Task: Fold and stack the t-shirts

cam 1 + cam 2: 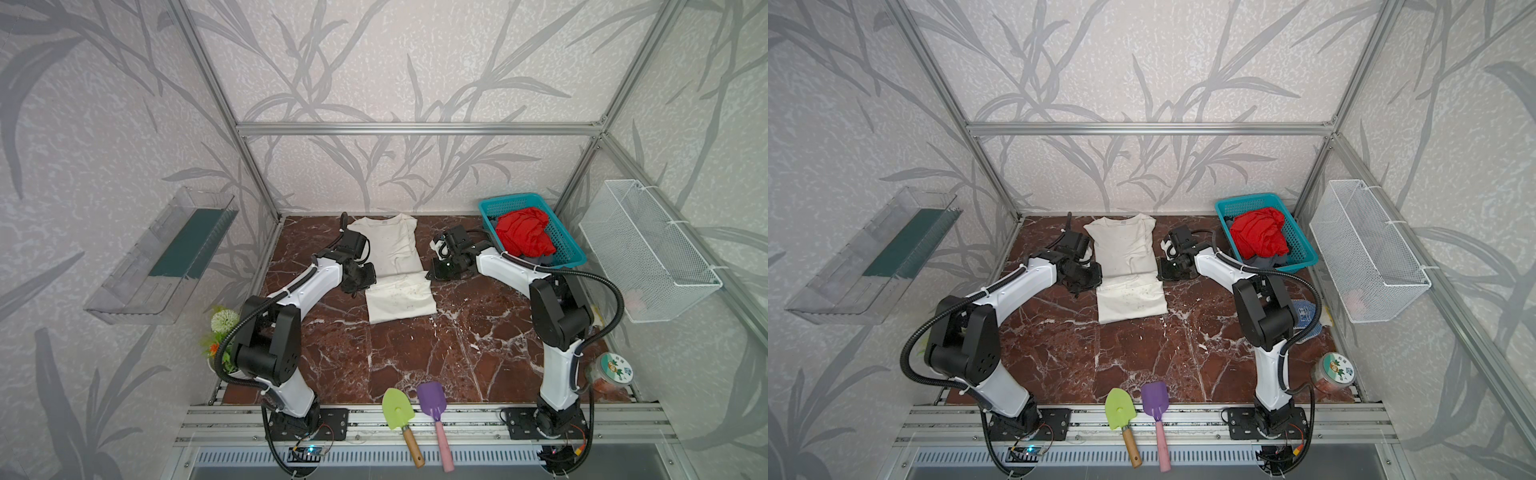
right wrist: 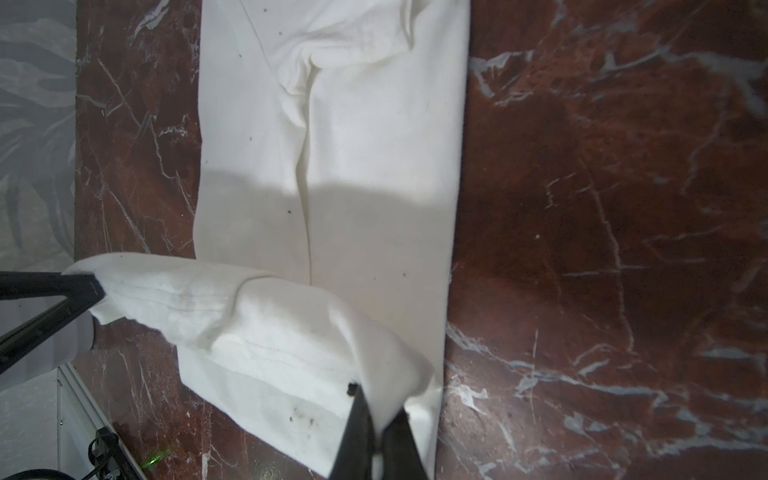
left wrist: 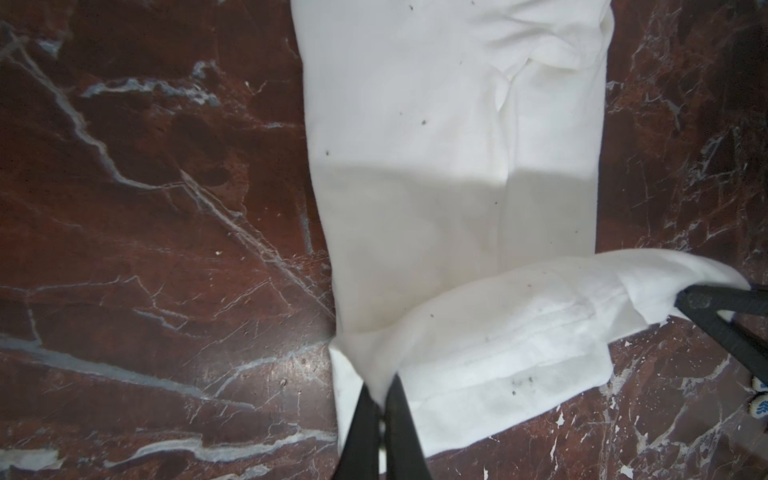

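The cream-white t-shirt point(image 1: 390, 253) is lying on the table point(image 1: 415, 357), its length running toward the back wall point(image 1: 374, 174), collar point(image 1: 384, 221) farthest off. The left hand point(image 3: 381, 384) and right hand point(image 2: 380, 405) are each pinching a hem corner, holding the hem doubled over the body. The collar is lying straight ahead of both, equally near, I'd say.

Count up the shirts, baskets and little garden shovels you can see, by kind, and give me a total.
Shirts: 3 (white shirt, red shirt, grey shirt)
Baskets: 2 (teal basket, wire basket)
Shovels: 2 (green shovel, purple shovel)
Total: 7
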`<state>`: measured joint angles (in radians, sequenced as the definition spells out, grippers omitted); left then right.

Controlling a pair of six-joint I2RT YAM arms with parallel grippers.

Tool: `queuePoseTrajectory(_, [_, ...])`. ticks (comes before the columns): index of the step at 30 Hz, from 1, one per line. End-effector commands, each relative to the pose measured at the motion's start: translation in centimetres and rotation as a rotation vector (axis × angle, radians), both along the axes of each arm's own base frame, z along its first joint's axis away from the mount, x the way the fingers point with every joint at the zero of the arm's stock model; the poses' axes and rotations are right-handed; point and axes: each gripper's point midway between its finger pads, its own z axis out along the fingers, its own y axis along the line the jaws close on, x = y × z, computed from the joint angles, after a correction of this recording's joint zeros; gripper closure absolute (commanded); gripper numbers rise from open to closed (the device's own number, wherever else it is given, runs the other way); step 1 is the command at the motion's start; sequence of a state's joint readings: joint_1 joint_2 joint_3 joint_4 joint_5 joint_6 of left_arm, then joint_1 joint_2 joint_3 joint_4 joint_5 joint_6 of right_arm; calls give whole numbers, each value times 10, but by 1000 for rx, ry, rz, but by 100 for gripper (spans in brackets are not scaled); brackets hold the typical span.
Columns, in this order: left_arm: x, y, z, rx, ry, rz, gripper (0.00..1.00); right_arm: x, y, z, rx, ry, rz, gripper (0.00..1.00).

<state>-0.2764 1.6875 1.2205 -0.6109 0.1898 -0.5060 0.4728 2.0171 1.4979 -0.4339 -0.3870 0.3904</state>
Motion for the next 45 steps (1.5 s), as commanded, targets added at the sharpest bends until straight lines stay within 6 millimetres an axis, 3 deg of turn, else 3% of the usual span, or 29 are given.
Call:
queuePoseTrajectory(1, [20,3,4,11,-39,8,100,19,4,6,29,-42,11,99])
queuePoseTrajectory(8, [39,6,-7,26,-37,37,100,40,12,5,60,-84,28,94])
queuePoseTrajectory(10, [44,8,-8,39,-37,45,97,44,12,5,59,-81,28,87])
queuePoseTrajectory(13, [52,12,-3,63,-63,63,84,47,9,12,72,-99,24,66])
queuePoseTrajectory(17, [51,14,5,67,-121,64,73,34,-2,27,58,-139,16,60])
queuePoseTrajectory(21, [30,-4,4,52,-158,18,70,-1,-3,22,85,-67,16,61])
queuePoseTrajectory(24, [13,-28,-8,51,-136,-29,70,-27,8,11,82,-25,37,66])
queuePoseTrajectory(28, [5,-55,-30,41,-106,-57,70,-53,20,-11,55,19,50,74])
queuePoseTrajectory(32, [21,-65,-47,34,-92,-43,72,-67,26,-33,47,72,48,81])
queuePoseTrajectory(38, [55,-68,-55,76,-100,-42,72,-83,15,-52,4,121,27,83])
queuePoseTrajectory(45, [75,-42,-66,86,-78,54,74,-99,-1,-69,-70,176,22,84])
